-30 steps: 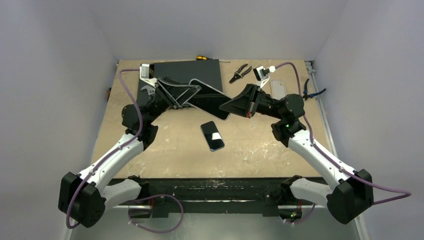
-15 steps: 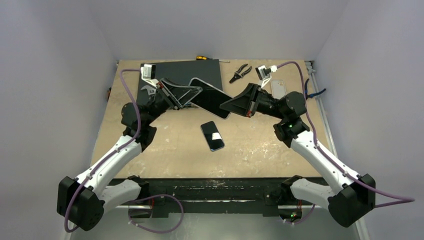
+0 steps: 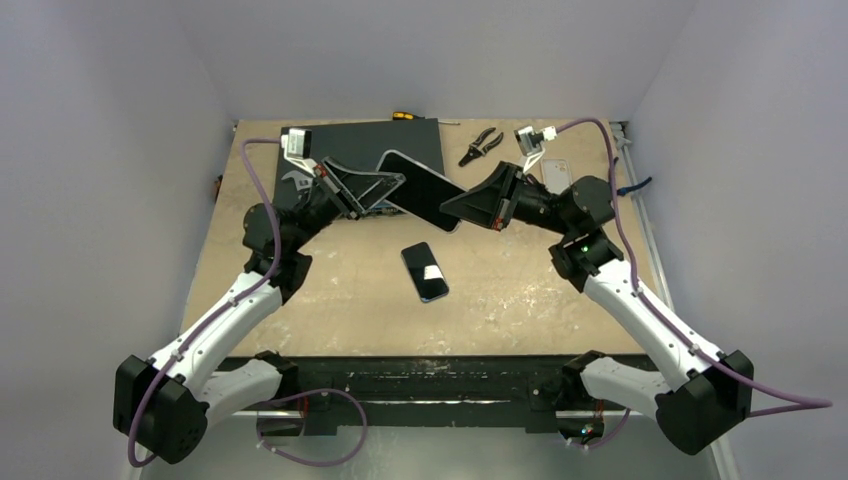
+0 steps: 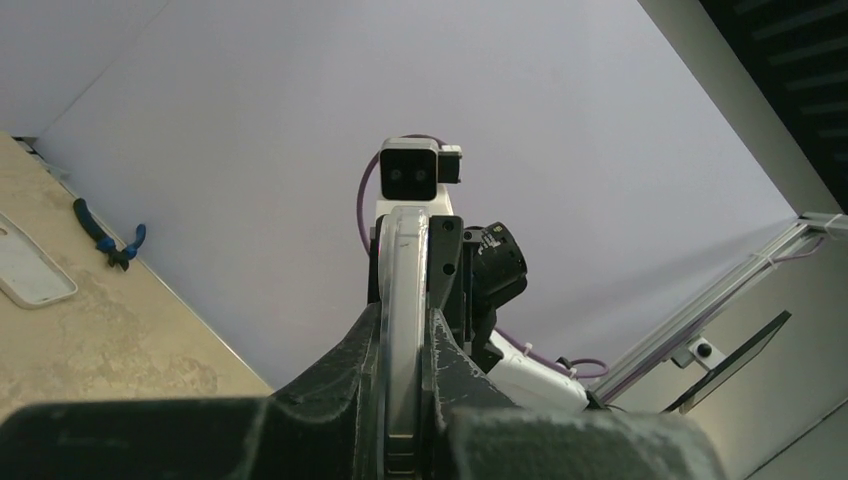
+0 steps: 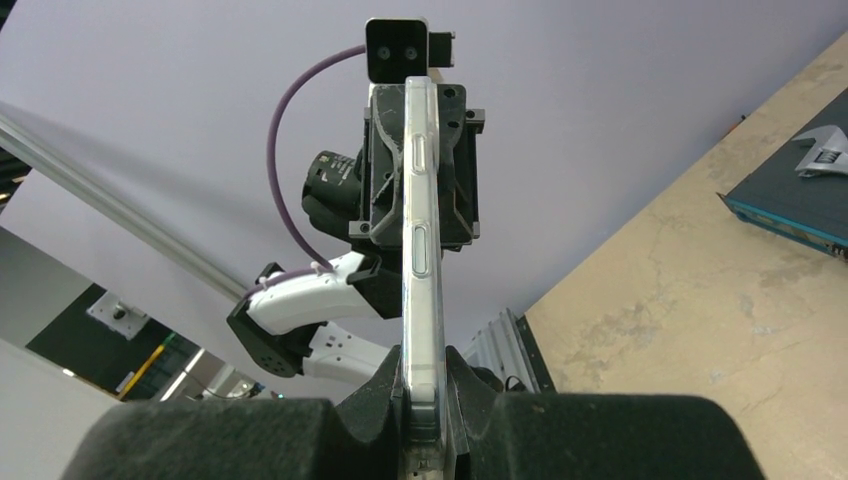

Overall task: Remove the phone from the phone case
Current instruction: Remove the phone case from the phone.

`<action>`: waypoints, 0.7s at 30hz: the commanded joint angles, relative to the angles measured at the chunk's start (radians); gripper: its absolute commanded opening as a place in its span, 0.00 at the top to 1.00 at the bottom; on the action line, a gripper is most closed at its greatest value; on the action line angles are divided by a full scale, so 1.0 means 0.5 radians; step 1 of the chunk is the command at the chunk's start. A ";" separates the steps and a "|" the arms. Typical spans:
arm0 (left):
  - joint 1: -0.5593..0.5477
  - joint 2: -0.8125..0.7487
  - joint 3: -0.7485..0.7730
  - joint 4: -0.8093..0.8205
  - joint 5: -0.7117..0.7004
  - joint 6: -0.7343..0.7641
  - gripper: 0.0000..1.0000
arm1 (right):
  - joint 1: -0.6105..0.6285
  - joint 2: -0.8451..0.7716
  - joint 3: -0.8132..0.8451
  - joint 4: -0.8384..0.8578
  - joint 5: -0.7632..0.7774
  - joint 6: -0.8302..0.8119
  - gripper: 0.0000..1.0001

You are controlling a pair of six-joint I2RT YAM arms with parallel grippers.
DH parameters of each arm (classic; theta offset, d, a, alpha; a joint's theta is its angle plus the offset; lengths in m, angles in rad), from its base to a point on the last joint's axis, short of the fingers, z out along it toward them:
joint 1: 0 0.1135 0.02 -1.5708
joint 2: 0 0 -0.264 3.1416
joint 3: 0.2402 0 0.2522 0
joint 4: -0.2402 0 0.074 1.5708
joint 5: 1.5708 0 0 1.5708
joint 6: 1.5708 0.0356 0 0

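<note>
Robotics lab test cell: enclosed by plain lavender walls [image 3: 100, 150], fitted with scuffed worktable [image 3: 520, 300], aluminium framing [image 4: 715, 290], scattered hand tools: pliers [image 3: 482, 143], screwdriver [image 3: 404, 116], wrench [image 5: 823, 156].

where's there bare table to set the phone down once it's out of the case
Bare tabletop lies at the near side, left and right of the loose phone. The back is crowded: flat black device, pliers, clear case. The middle is taken by the left gripper and right gripper, both clamped on the cased phone.
</note>
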 commanded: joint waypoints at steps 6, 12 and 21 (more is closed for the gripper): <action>-0.001 -0.065 0.050 0.204 -0.244 0.000 1.00 | -0.014 -0.052 0.165 -0.087 0.003 -0.151 0.54; 0.001 -0.034 0.071 0.393 -0.520 -0.205 1.00 | -0.014 -0.101 0.053 -0.041 -0.001 -0.160 0.38; 0.000 0.012 0.112 0.332 -0.578 -0.367 1.00 | -0.010 -0.089 0.052 0.264 0.030 -0.021 0.41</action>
